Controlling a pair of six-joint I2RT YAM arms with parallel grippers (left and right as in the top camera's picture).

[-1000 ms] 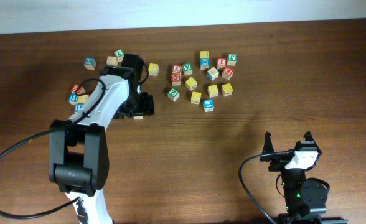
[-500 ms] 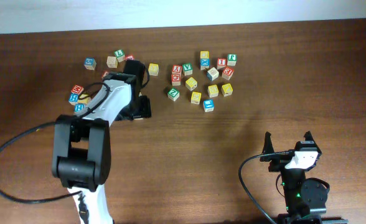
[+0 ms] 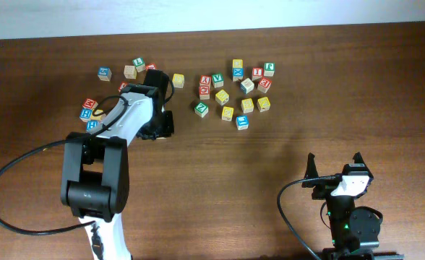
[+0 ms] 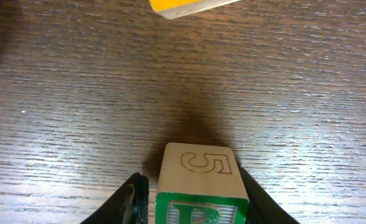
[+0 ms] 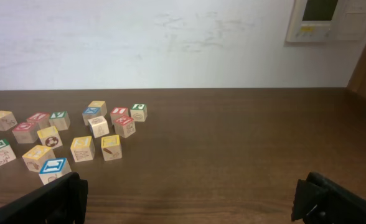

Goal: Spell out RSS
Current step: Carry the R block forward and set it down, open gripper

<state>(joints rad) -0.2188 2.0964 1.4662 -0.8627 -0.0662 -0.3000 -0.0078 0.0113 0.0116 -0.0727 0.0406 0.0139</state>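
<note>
R cube [image 4: 199, 177], green face toward wrist camera, between left tool [image 4: 193, 193] fingers.

Table [image 3: 270, 159]: dark brown wood, fine lengthwise grain.
R cube [image 4: 200, 186]: top face pale bare wood, carries a 5 outlined in thin dark red; front face shows green border, white field with faint grey lines, green R.
Yellow cube [image 4: 189, 5] at top edge of left wrist view: yellow face, pale wood side.
Loose cubes [image 3: 222, 96]: pale wood with yellow, red, green and blue faces; some letters readable from overhead.
Left arm [image 3: 126, 119]: white shell, black joints.
Right arm [image 3: 346, 184]: black, white cap.
Cable [image 3: 280, 206]: black.
Wall [image 5: 170, 43]: off-white, faint smudges.
Panel [image 5: 323, 18]: beige, green screen, yellow label.
</note>
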